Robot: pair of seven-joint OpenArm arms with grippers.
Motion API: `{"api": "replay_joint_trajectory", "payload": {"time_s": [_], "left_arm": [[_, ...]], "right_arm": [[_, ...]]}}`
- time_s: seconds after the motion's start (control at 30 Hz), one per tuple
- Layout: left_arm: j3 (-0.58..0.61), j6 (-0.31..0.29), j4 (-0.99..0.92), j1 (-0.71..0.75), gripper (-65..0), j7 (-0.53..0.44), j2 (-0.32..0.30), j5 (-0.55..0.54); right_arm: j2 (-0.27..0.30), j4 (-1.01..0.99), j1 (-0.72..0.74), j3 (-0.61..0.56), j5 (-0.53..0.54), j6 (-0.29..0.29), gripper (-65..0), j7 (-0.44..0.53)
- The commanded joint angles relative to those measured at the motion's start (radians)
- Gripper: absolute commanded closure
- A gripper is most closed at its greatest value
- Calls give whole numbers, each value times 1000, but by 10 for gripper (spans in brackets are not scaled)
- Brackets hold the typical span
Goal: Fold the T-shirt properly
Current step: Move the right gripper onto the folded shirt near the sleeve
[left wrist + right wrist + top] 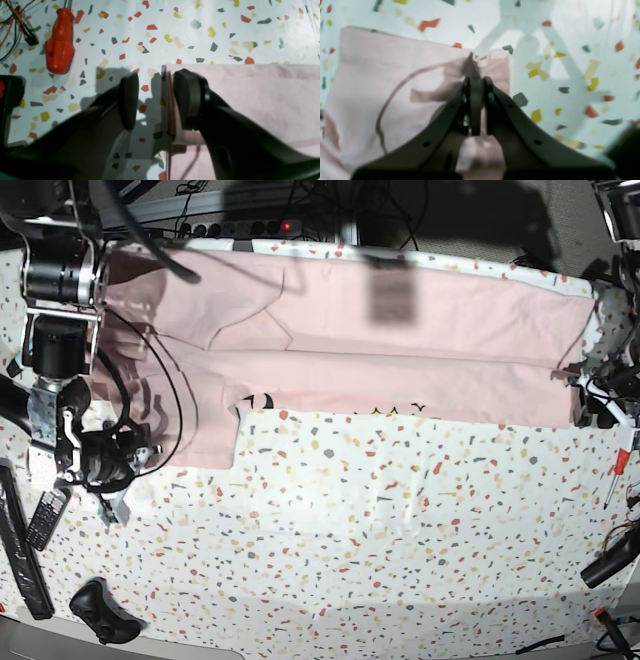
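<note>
The pale pink T-shirt [400,330] lies spread along the far side of the table, folded lengthwise, with the tops of black letters [330,408] peeking out at its near fold. My right gripper [476,83] is shut on a pinch of the T-shirt [395,75] close to a corner, and the cloth puckers up ahead of the fingertips. In the base view this gripper [135,452] sits at the shirt's left end. My left gripper [157,100] is open and straddles the T-shirt's [250,100] edge: one finger [187,100] over the cloth, the other [128,100] over the table.
An orange-handled screwdriver [60,42] and a bundle of cables [15,22] lie on the speckled tabletop [175,30] beside the left gripper. A dark handset [45,520] and a black controller [105,612] rest near the front left edge. A power strip [250,227] runs behind the shirt.
</note>
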Motion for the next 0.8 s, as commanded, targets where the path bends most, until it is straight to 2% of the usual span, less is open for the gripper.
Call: {"api": "replay_joint_trajectory", "payload": {"time_s": [0.0, 0.1, 0.23, 0.33, 0.57, 0.77], "left_arm": [[-7, 3, 19, -17, -256, -24, -19, -13], [-7, 3, 19, -17, -256, -24, -19, -13], [-7, 3, 19, -17, -256, -24, -19, -13], [-7, 3, 19, -15, -256, -23, -19, -13], [-7, 3, 18, -14, -256, -23, -19, -13], [-7, 3, 18, -14, -256, -23, -19, -12]], "right_arm": [[14, 63, 16, 2, 11, 5, 0, 0], [14, 227, -60, 2, 29, 5, 0, -35], [9, 461, -204, 2, 119, 5, 0, -118], [-4, 613, -321, 3, 169, 4, 0, -138], [-85, 875, -539, 5, 176, -10, 0, -138], [-159, 983, -654, 5, 172, -10, 0, -138]]}}
